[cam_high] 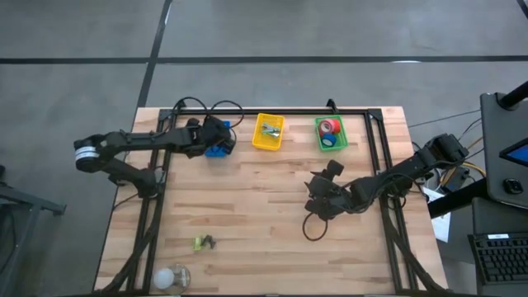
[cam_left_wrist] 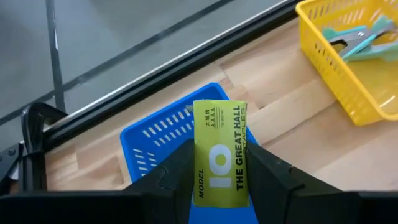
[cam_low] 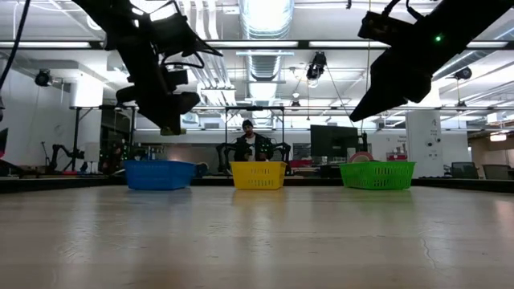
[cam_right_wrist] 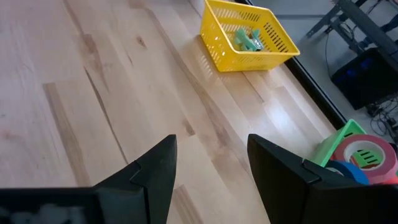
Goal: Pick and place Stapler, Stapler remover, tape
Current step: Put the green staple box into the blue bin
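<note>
My left gripper [cam_left_wrist: 219, 149] is shut on a yellow-green box [cam_left_wrist: 219, 163] printed "MODEL 10 THE GREAT HALL STAPLES". It is above the blue basket [cam_left_wrist: 152, 140] at the table's far left [cam_high: 217, 151]. My right gripper [cam_right_wrist: 211, 144] is open and empty, above bare wood right of the table's centre [cam_high: 320, 200]. The yellow basket [cam_high: 268, 132] holds green staple removers [cam_right_wrist: 245, 38]. The green basket [cam_high: 330, 134] holds a red tape roll [cam_right_wrist: 365, 154] and a blue one [cam_right_wrist: 348, 171]. My left gripper pinches the box between its two fingers, one on each long side [cam_left_wrist: 198, 180], with the printed face toward the camera. The fingers [cam_left_wrist: 177, 168] slant down from the table's left and lie along the box. The box is lifted clear, over the blue basket's inside.
A small yellow-green and dark item [cam_high: 202, 242] and a whitish round thing [cam_high: 172, 277] lie near the table's front left. A black cable loop [cam_high: 313, 228] lies by my right gripper. Black frame rails [cam_high: 272, 110] run along the table's edges. A person [cam_low: 249, 141] sits beyond the table.
</note>
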You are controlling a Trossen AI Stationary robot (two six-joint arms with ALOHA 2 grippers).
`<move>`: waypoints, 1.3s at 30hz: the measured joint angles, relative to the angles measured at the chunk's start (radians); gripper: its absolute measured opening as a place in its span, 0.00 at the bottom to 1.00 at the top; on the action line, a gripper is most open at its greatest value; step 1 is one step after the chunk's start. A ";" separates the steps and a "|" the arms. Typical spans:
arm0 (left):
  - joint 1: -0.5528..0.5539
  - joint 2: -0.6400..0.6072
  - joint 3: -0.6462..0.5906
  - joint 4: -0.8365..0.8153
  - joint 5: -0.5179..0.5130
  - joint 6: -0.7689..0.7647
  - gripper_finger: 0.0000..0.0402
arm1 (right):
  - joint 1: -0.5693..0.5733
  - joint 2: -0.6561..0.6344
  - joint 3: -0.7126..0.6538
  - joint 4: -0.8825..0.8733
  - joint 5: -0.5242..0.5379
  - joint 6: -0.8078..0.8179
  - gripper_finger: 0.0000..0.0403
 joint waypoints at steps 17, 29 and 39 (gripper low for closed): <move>0.034 0.122 0.000 0.018 0.027 0.025 0.32 | 0.001 0.000 -0.001 0.007 0.000 0.008 0.48; 0.146 0.144 0.001 0.026 0.073 0.059 0.33 | 0.001 0.003 -0.002 0.011 0.001 0.008 0.48; 0.217 0.225 0.001 0.072 0.163 0.070 0.33 | 0.001 0.003 -0.005 0.019 0.001 0.008 0.48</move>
